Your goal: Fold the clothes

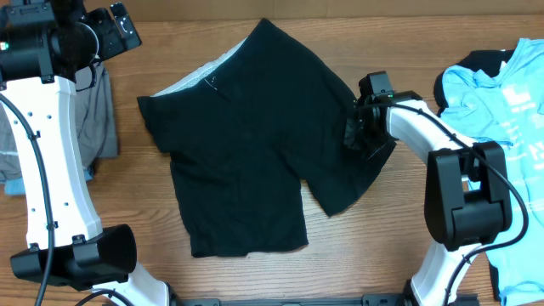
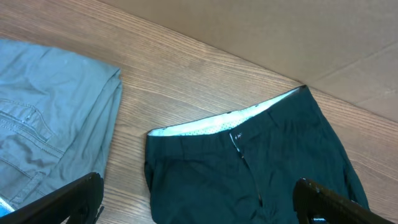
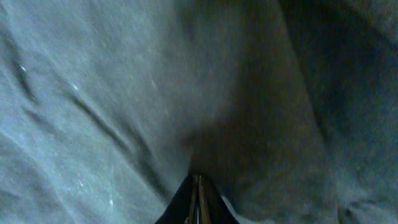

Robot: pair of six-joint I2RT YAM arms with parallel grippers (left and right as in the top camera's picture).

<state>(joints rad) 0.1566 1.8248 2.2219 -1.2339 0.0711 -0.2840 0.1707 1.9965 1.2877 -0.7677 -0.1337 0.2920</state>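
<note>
One edge of the black shorts is pinched by right fingers; left fingers spread wide.

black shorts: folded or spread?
Spread. The black shorts lie flat on the table, both legs and the waistband showing. Right tool grips one leg's edge.

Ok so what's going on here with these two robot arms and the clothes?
The plain black fabric shorts lie spread on the wooden table, not yet folded. The right gripper is shut on their right edge; the left gripper hovers open above the waistband, holding nothing. A grey garment and a light blue T-shirt wait at the sides.
</note>
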